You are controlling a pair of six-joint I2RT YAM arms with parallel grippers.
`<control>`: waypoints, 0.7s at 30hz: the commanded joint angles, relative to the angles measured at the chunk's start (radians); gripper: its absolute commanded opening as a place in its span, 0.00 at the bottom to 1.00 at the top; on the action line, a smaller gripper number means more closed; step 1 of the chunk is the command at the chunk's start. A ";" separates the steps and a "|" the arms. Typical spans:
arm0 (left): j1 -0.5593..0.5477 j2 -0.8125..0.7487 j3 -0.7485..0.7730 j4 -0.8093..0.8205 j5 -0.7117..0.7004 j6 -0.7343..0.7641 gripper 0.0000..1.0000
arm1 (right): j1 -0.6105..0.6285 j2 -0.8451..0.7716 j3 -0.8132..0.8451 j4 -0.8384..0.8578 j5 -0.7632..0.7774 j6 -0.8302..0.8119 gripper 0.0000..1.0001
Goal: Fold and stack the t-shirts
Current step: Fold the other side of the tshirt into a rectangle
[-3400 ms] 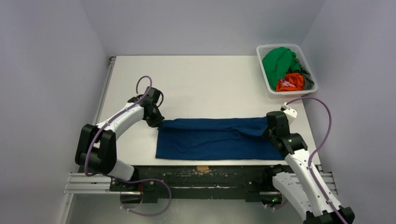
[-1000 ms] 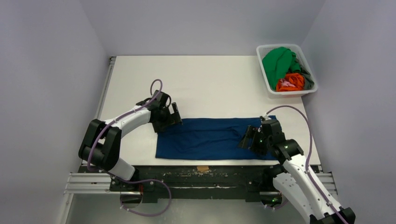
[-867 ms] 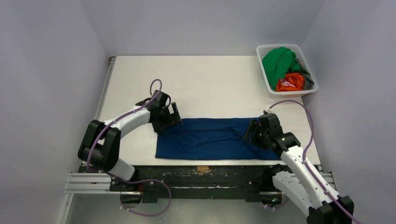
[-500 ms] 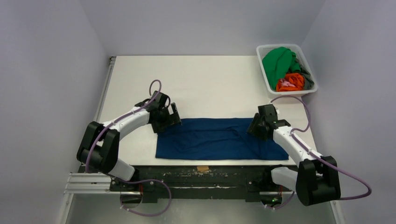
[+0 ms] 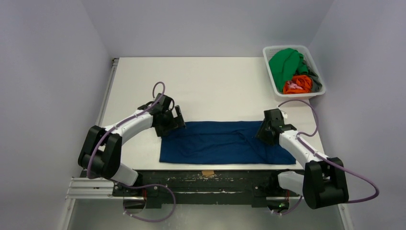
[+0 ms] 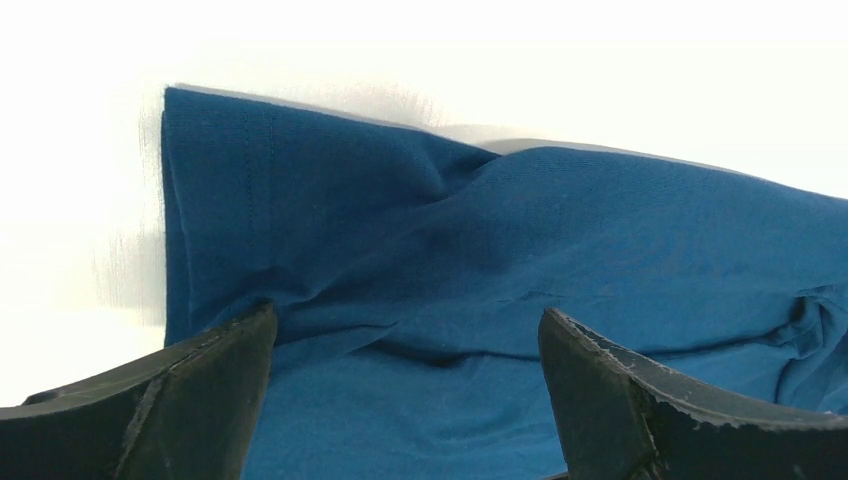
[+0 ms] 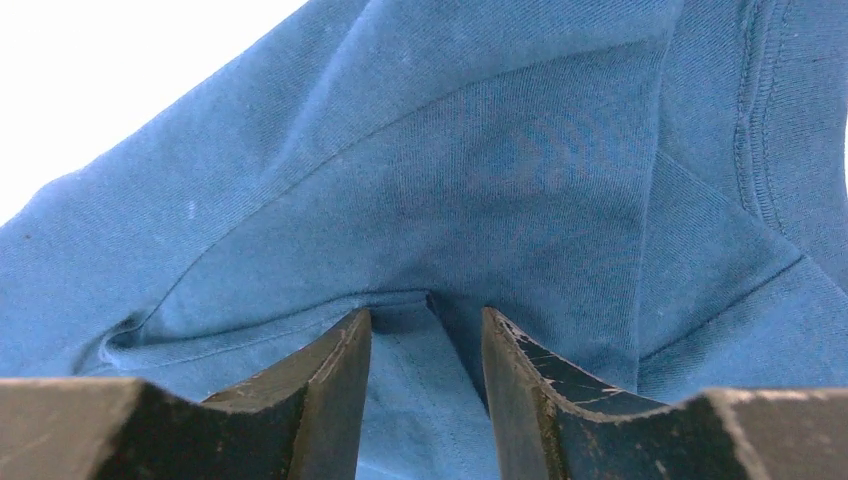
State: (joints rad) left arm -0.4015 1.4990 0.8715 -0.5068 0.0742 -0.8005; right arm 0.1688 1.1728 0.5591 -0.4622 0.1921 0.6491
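1. Navy cloth makes up the piece in hand: the navy t-shirt (image 5: 220,142) lies as a long folded band on the table (image 5: 215,81). It is well apart from the basket (image 5: 287,47), on the basket's side toward the arm bases.
2. Inside the basket sit 3 more shirts in a loose heap: the green t-shirt (image 5: 285,64), the orange t-shirt (image 5: 297,85) and the dark grey t-shirt (image 5: 313,79).
3. Judging by its wrinkles and sagging folds, the navy shirt is light, limp and not slippery. It will likely drape and drag rather than hold any shape when lifted.
4. The best hold looks to be the band's 2 short ends, pinching through every layer so no layer peels away.
5. The left gripper (image 5: 178,117) sits at the band's end farthest from the basket. Its jaws are spread wide over the hem corner and hold nothing.
6. The right gripper (image 5: 266,132) sits at the end nearest the basket. Its fingers stand narrowly apart with a pucker of navy cloth between them, and I cannot tell whether that cloth is truly clamped.
7. A shallow pinch there would probably catch only the top layer.
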 commanded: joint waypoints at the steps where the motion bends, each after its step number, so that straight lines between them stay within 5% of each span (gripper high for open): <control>1: 0.001 -0.033 0.011 -0.011 -0.012 0.009 1.00 | -0.005 0.021 -0.022 0.043 -0.017 -0.002 0.40; 11: 0.001 -0.041 0.008 -0.012 -0.013 0.006 1.00 | -0.006 -0.174 -0.012 -0.045 -0.107 -0.023 0.00; 21: 0.001 -0.053 0.007 -0.010 -0.016 0.006 1.00 | -0.005 -0.203 -0.035 -0.084 -0.167 -0.037 0.00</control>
State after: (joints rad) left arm -0.4015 1.4750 0.8715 -0.5182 0.0731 -0.8005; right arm 0.1635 0.9623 0.5339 -0.5377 0.0586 0.6266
